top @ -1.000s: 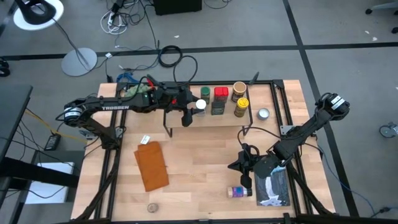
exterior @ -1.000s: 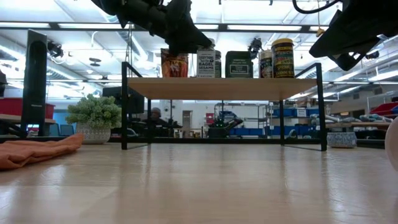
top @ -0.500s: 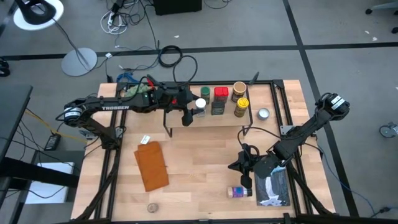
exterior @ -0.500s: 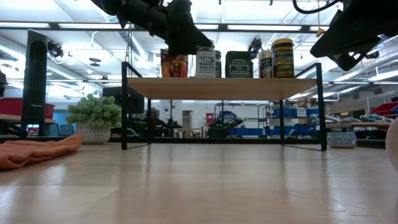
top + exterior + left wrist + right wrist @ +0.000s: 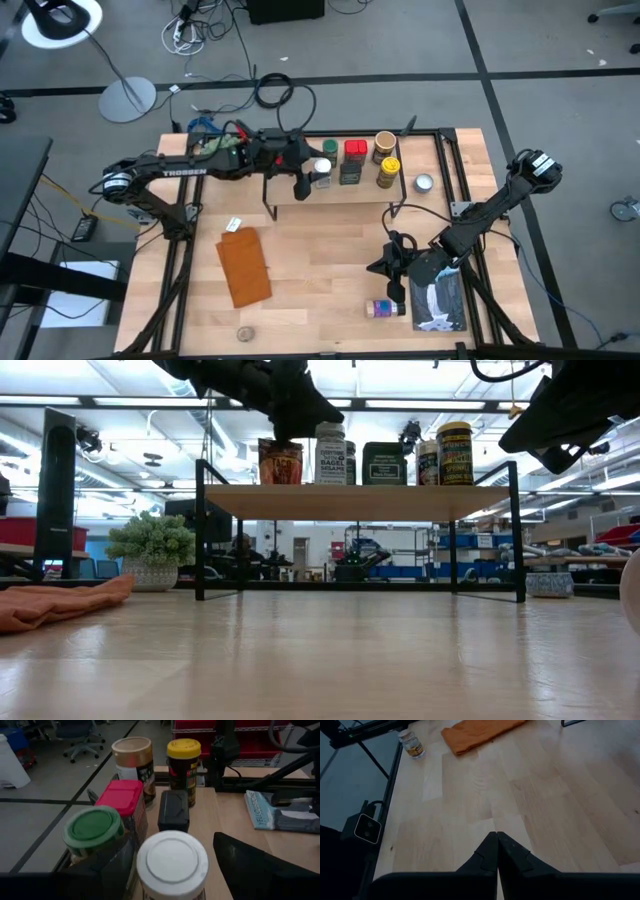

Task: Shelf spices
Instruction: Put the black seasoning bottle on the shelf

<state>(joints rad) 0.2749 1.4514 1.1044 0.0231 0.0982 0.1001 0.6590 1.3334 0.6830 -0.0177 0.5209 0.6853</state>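
The left gripper point(image 5: 303, 185) hovers over the shelf point(image 5: 345, 190), its fingers point(image 5: 250, 865) spread and released, the upright white-lidded jar point(image 5: 172, 862) between them, standing beside the green-lidded jar point(image 5: 92, 827). The right gripper point(image 5: 392, 268), fingers clenched on nothing, waits above the counter point(image 5: 320, 280). A fallen jar point(image 5: 383, 309) lies lengthwise just beyond those fingers, nearer this arm. The left fingertips are in view.
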